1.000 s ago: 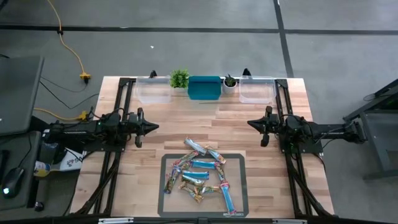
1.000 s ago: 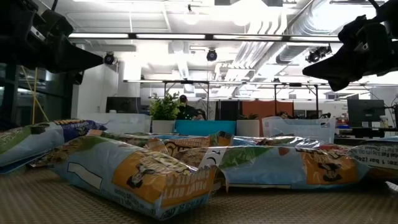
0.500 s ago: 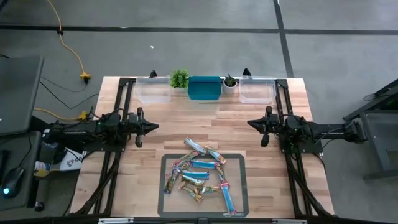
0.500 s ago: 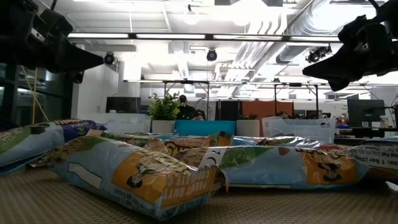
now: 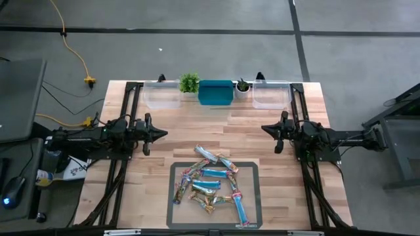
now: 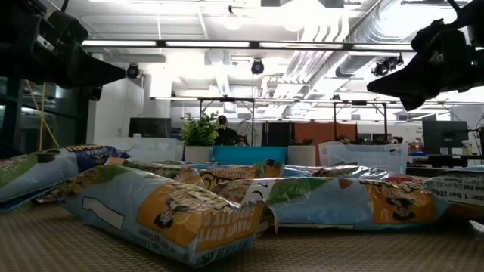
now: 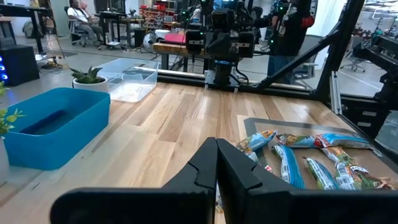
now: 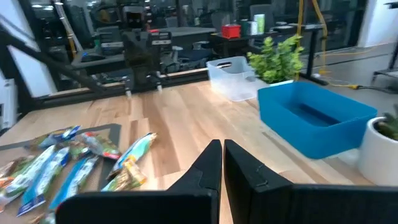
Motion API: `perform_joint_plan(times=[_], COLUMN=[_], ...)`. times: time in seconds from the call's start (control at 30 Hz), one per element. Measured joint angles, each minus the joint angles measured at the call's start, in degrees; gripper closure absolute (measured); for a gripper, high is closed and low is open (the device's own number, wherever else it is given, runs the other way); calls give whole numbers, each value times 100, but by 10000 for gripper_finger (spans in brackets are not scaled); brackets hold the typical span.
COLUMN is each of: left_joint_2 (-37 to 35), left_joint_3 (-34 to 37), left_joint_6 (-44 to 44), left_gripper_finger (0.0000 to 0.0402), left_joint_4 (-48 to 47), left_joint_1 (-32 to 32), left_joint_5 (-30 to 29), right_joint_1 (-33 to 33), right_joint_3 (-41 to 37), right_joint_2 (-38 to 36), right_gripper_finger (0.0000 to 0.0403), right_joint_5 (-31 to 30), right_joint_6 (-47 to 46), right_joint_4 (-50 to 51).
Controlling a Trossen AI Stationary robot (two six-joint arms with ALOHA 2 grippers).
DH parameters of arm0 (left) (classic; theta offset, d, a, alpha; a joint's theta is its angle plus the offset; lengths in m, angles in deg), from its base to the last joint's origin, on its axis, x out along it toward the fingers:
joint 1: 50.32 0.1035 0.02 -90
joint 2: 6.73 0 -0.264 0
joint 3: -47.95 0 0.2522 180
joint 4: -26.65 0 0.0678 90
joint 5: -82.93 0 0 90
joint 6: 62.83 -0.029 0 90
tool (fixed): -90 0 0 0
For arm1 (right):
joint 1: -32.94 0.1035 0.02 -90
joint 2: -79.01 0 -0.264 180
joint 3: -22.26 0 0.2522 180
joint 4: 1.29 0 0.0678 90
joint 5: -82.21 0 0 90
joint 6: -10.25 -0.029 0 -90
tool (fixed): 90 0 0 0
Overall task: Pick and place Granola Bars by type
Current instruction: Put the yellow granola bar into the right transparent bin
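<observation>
The granola bars [image 5: 213, 185] lie in a loose heap on a dark grey mat [image 5: 176, 213] near the table's near edge. Some are light blue, others brown and multicoloured, and a few [image 5: 205, 153] stick out over the mat's far edge. In the low view the bars [image 6: 174, 208] fill the foreground. My left gripper [image 5: 164, 134] hovers shut over the table's left side, above and left of the heap. My right gripper [image 5: 264, 129] hovers shut on the right side. The wrist views show the left gripper [image 7: 216, 149] and the right gripper [image 8: 222, 148] holding nothing, with the bars [image 7: 305, 162] [image 8: 68, 165] ahead.
Along the far edge stand a clear bin [image 5: 163, 96], a leafy plant [image 5: 189, 82], a blue bin [image 5: 216, 92], a small potted plant [image 5: 243, 86] and a second clear bin [image 5: 271, 96]. Bare wood lies between the bins and the mat.
</observation>
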Motion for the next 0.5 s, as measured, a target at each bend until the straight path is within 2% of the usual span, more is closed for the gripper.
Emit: perform_joint_plan(times=[0.13,0.23,0.3,0.4,0.5], left_joint_2=[0,0,0,0,0], left_joint_3=[0,0,0,0,0], left_joint_6=[0,0,0,0,0], left_gripper_finger=[400,400,400,400,400], left_joint_4=[0,0,0,2,1], left_joint_1=[0,0,0,0,0], left_joint_5=[0,0,0,2,4], right_joint_1=[0,0,0,0,0], right_joint_3=[-1,40,283,947,1904], right_joint_2=[8,32,106,383,991], right_gripper_finger=[402,402,402,402,402], right_joint_5=[40,41,35,5,-162], right_joint_6=[-898,-904,-511,31,236], right_joint_4=[-578,-1105,-1106,-589,432])
